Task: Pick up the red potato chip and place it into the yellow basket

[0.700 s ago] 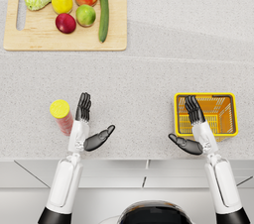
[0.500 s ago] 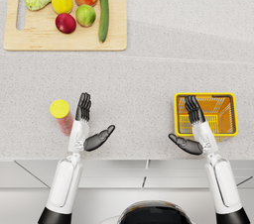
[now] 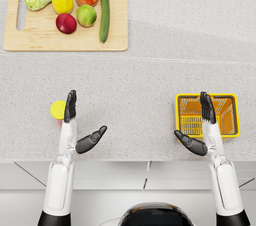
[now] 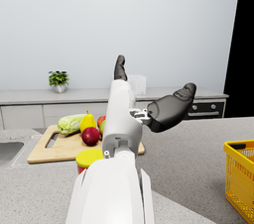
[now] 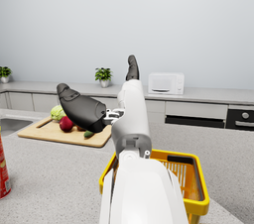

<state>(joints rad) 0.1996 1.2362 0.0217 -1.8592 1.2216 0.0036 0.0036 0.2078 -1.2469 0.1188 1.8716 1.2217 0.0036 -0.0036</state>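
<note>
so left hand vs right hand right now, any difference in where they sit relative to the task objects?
The left hand is right beside the red chip can with its yellow lid; the right hand hangs over the yellow basket. The left hand sits on the side of the cutting board, the right hand on the bare counter side. Shared: both are open, fingers extended, thumbs pointing inward, holding nothing.

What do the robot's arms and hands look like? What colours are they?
Both arms are smooth, glossy white tubes, rounded like plastic shells, turning black at the very bottom near the body. At each wrist a small grey metal joint shows. The left hand and the right hand are dark charcoal, almost black, with slim rounded fingers and a thick thumb, like matte gloves. No cables, sleeves or markings are visible.
</note>
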